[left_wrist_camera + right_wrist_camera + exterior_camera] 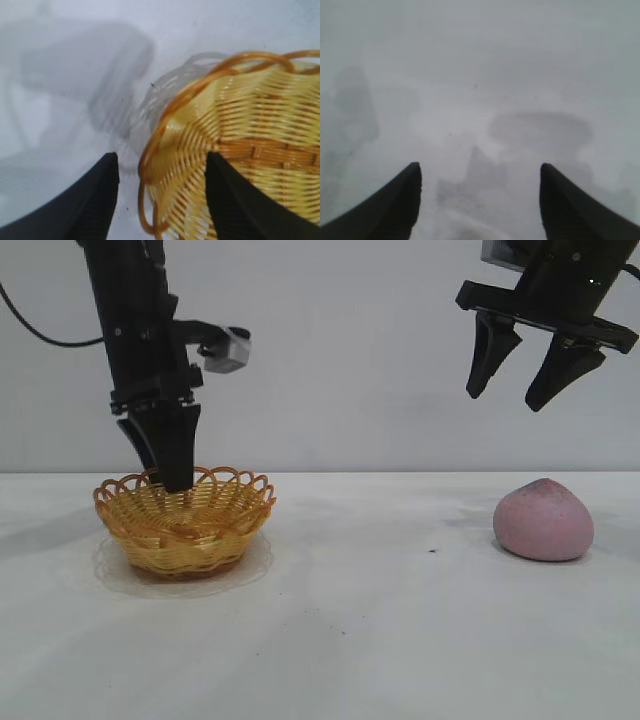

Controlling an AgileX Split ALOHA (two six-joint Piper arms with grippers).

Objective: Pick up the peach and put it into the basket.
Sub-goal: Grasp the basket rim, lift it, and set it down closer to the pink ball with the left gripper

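Peach (543, 520), dusty pink, rounded, matte, lies on the white table (380, 620) nearer the exterior camera than the raised right gripper (520, 375), whose fingers are spread wide and empty.

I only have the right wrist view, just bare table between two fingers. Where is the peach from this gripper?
Observer: The peach lies on the table nearer the exterior camera than the right gripper, which hangs open higher up, not touching it.
Operator: And the basket?
Observer: The basket sits on the left side of the exterior view, far apart from the peach.
Operator: What is the left arm doing?
Observer: The left gripper is down at the basket, open, with one finger inside the rim and one outside.
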